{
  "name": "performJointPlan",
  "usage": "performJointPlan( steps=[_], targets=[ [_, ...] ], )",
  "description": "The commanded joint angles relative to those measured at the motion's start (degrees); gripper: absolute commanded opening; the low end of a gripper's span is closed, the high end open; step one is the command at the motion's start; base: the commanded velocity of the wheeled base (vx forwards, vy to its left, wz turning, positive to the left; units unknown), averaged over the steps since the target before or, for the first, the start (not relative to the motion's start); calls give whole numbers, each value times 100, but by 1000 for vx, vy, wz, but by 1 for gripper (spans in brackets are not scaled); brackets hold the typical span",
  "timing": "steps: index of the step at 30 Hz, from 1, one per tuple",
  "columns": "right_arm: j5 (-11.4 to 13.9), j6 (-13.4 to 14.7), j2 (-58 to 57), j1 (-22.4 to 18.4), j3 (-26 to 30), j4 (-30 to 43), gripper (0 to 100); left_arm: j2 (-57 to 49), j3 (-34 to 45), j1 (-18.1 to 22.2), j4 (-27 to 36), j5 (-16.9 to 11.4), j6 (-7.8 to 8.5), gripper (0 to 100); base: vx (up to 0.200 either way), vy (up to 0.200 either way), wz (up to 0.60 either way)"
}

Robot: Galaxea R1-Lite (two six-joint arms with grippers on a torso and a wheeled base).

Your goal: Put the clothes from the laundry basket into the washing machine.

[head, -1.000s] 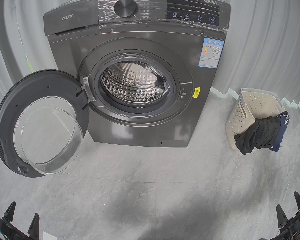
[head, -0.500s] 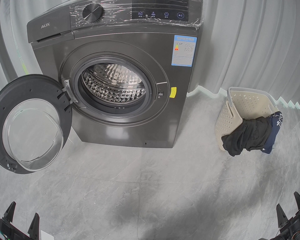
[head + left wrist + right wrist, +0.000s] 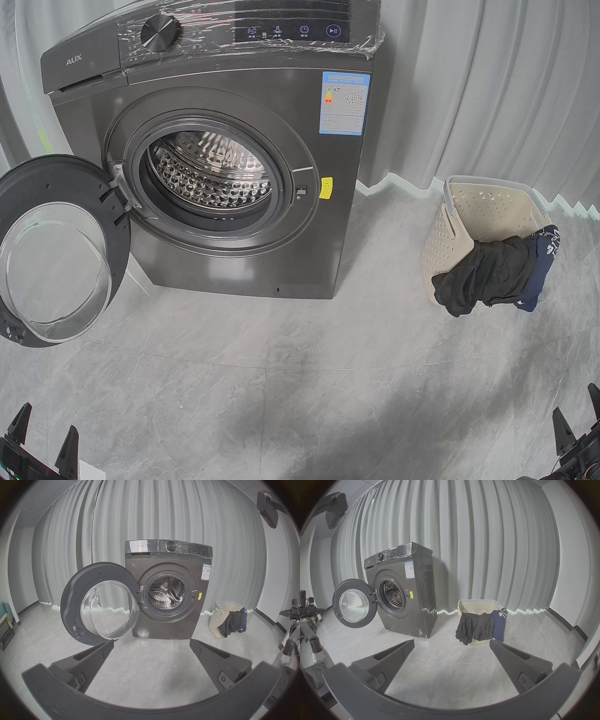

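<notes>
The grey, marbled tile floor point(image 3: 281, 387) carries two items. The washing machine point(image 3: 237, 269) stands on it; the laundry basket point(image 3: 445, 250) stands apart, to the machine's right.

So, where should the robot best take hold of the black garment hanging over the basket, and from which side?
Probably the bunched fold of the black garment where it crosses the rim of the laundry basket. It drapes outward over the near wall, so come from above and the front with the open right gripper, which is on that side.
</notes>
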Motion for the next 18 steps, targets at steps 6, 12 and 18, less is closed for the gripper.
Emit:
performJointPlan(
  steps=[6,12,18],
  targets=[
    [-3,-6,-68,2,92,2,100,-95,92,-8,0,2,3,100,0,-200,0],
    [-3,3,-68,2,92,2,100,-95,92,1,0,2,-6,100,0,-200,0],
    [6,3,-68,2,92,2,100,-95,92,-8,0,-7,-6,100,0,-33,0]
  ],
)
